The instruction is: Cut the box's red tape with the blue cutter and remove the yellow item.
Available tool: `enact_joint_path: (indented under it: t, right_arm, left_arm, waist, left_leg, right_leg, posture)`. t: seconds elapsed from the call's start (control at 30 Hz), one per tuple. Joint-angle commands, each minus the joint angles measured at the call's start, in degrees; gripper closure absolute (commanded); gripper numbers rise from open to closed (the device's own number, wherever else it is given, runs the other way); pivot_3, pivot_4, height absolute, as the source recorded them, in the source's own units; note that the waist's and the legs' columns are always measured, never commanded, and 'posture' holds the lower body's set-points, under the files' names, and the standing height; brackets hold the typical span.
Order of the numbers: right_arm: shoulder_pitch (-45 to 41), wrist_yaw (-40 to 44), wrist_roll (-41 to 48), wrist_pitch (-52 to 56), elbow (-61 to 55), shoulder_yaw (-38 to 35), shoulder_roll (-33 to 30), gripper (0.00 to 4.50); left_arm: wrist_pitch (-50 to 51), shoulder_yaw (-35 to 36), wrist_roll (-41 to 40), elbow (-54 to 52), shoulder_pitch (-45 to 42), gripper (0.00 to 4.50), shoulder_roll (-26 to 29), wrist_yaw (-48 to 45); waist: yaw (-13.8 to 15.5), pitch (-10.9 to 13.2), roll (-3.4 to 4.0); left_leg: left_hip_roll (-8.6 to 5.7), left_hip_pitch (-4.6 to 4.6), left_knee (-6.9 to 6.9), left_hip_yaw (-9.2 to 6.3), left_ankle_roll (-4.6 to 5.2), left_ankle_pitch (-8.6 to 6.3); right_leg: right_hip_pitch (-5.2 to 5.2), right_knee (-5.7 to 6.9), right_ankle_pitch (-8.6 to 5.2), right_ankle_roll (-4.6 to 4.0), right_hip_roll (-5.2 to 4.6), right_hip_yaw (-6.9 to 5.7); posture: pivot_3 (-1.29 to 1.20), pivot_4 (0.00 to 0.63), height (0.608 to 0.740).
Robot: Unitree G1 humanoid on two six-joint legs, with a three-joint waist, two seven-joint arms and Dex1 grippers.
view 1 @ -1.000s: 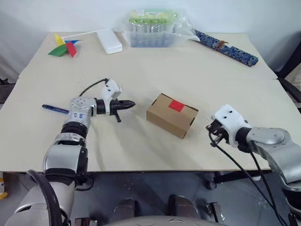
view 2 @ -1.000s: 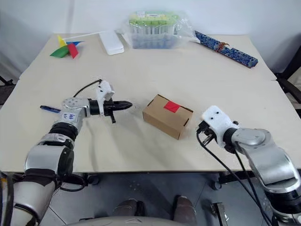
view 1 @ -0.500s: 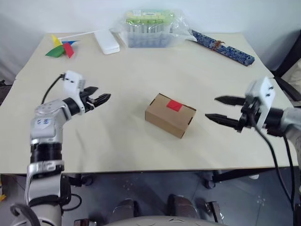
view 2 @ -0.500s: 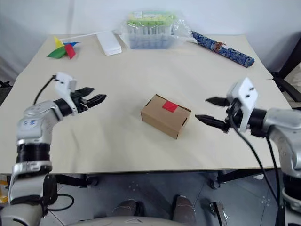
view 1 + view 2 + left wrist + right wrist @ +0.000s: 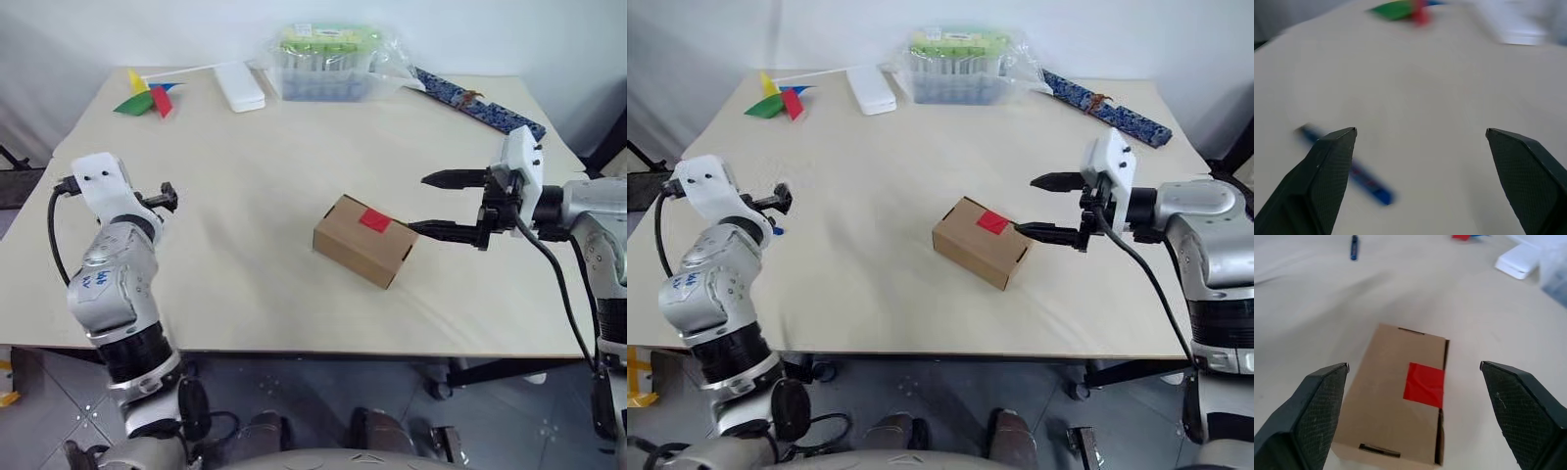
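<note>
Closed brown box (image 5: 364, 239) mid-table, red tape (image 5: 374, 219) intact on top, blue cutter (image 5: 1359, 175) lying flat well apart

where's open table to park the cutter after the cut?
Bare table between the left gripper and the box, and the front strip before the box. Crowded along the far edge: pinwheel, white case, plastic tub, patterned strip.

No words or numbers to read

The box (image 5: 1396, 396) has plain brown sides, and the red tape (image 5: 1423, 384) on it is a bare red patch with no print. The tub with green lids (image 5: 331, 61) at the top middle of the frame may have labels, but they are too small to make out.
</note>
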Motion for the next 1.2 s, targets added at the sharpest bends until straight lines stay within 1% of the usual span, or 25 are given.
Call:
enact_joint_path:
  t: [0.03, 0.13, 0.2, 0.33, 0.53, 0.77, 0.83, 1.0, 1.1, 1.13, 1.17, 1.2]
  right_arm:
    - [-2.56, 2.51, 0.49, -1.91, 1.05, 0.37, 0.6, 0.0]
    - [-5.98, 6.11, 1.7, -3.82, 4.45, 1.28, 3.25, 0.0]
    - [-8.73, 9.23, 1.95, -5.86, 7.61, 1.83, 5.11, 0.0]
    - [-11.59, 10.6, -0.82, -8.23, 11.84, 3.4, 6.14, 0.0]
    - [-10.33, 10.31, -0.91, -7.62, 10.19, 2.99, 5.81, 0.0]
    - [-8.27, 8.95, -0.62, -6.07, 7.49, 2.28, 5.09, 0.0]
    - [-7.95, 8.29, -0.85, -6.02, 7.18, 2.28, 5.17, 0.0]
    - [-7.81, 7.36, -0.84, -5.53, 6.89, 2.26, 5.24, 0.0]
    - [-7.75, 6.98, -0.99, -5.57, 6.92, 2.39, 5.37, 0.0]
    - [-7.76, 6.88, -1.1, -5.68, 7.03, 2.46, 5.44, 0.0]
    - [-7.74, 6.75, -1.18, -5.77, 7.08, 2.51, 5.51, 0.0]
    - [-7.7, 6.6, -1.23, -5.83, 7.03, 2.54, 5.57, 0.0]
  left_arm:
    - [3.64, 4.16, 3.36, -2.91, -4.19, 0.02, -4.44, 9.55]
    - [4.46, 5.74, 4.45, -1.1, -6.14, 0.02, -8.23, 13.89]
    - [3.0, 8.3, 4.43, 1.36, -7.67, 0.02, -10.15, 17.04]
    - [-1.68, 10.28, 3.26, 9.28, -8.88, 0.02, -9.87, 18.99]
    - [-11.62, 12.18, 1.46, 23.97, -12.31, 0.02, -6.11, 22.3]
    - [-18.45, 11.5, -1.16, 36.7, -15.45, 0.02, -2.24, 24.07]
    - [-20.32, 12.41, -1.97, 40.81, -16.52, 0.02, -1.22, 26.11]
    - [-23.26, 12.89, -3.16, 47.18, -18.0, 0.02, 1.57, 30.09]
    - [-21.98, 12.05, -4.07, 50.68, -18.84, 0.02, 3.37, 30.53]
    - [-21.27, 11.95, -4.18, 51.6, -19.11, 0.39, 3.79, 31.27]
    - [-20.66, 11.76, -4.17, 52.45, -19.27, 0.52, 4.22, 32.03]
    - [-20.01, 11.8, -4.35, 53.17, -19.4, 0.79, 4.55, 32.75]
  waist:
    - [0.07, 0.0, 0.0]
    - [-0.01, 0.0, 0.0]
    - [-0.04, 0.0, 0.0]
    - [-0.07, 0.0, 0.0]
    - [0.08, 0.01, -0.01]
    - [-0.05, 0.01, -0.01]
    - [-0.05, 0.0, -0.01]
    - [-0.07, 0.0, -0.01]
    - [-0.3, 0.0, 0.0]
    - [-0.39, 0.0, 0.0]
    - [-0.41, 0.0, 0.0]
    - [-0.44, 0.0, 0.0]
  left_leg:
    - [0.0, 0.01, 0.0, 0.0, 0.0, 0.0]
    - [0.0, 0.01, 0.02, -0.02, 0.0, 0.0]
    - [0.01, 0.01, 0.02, -0.02, 0.0, 0.0]
    - [0.01, 0.03, 0.02, -0.03, -0.02, -0.01]
    - [0.0, -0.01, 0.03, -0.07, -0.02, -0.01]
    - [-0.01, 0.01, 0.01, -0.08, -0.04, -0.02]
    - [0.0, 0.02, 0.02, -0.08, -0.05, -0.02]
    - [-0.01, 0.04, 0.02, -0.07, -0.05, -0.02]
    - [0.0, 0.08, 0.01, -0.04, -0.06, -0.02]
    - [0.0, 0.1, -0.01, -0.03, -0.07, -0.01]
    - [0.0, 0.12, -0.03, -0.02, -0.08, -0.01]
    - [0.0, 0.13, -0.03, -0.02, -0.08, 0.0]
  right_leg:
    - [0.01, 0.01, 0.0, 0.0, 0.0, 0.0]
    - [0.04, -0.01, 0.0, 0.0, 0.0, -0.02]
    - [0.04, 0.0, 0.0, 0.0, 0.0, -0.03]
    - [0.04, 0.02, 0.0, 0.0, 0.0, -0.05]
    - [0.04, 0.01, 0.0, 0.0, 0.0, -0.1]
    - [0.03, 0.03, 0.0, 0.0, 0.0, -0.12]
    - [0.04, 0.04, 0.0, 0.0, 0.0, -0.11]
    - [0.04, 0.07, 0.0, 0.0, 0.0, -0.09]
    - [0.04, 0.1, 0.0, 0.0, 0.0, -0.08]
    - [0.04, 0.11, 0.0, 0.0, 0.0, -0.07]
    - [0.04, 0.13, 0.0, 0.0, 0.0, -0.07]
    - [0.04, 0.14, 0.0, 0.0, 0.0, -0.06]
  posture:
    - [0.0, 0.15, 0.74]
    - [0.0, 0.15, 0.74]
    - [0.0, 0.15, 0.74]
    - [0.0, 0.15, 0.74]
    - [0.0, 0.15, 0.74]
    - [0.0, 0.15, 0.74]
    - [0.0, 0.15, 0.74]
    - [0.0, 0.15, 0.74]
    - [0.0, 0.15, 0.74]
    - [0.0, 0.15, 0.74]
    - [0.0, 0.15, 0.74]
    - [0.0, 0.15, 0.74]
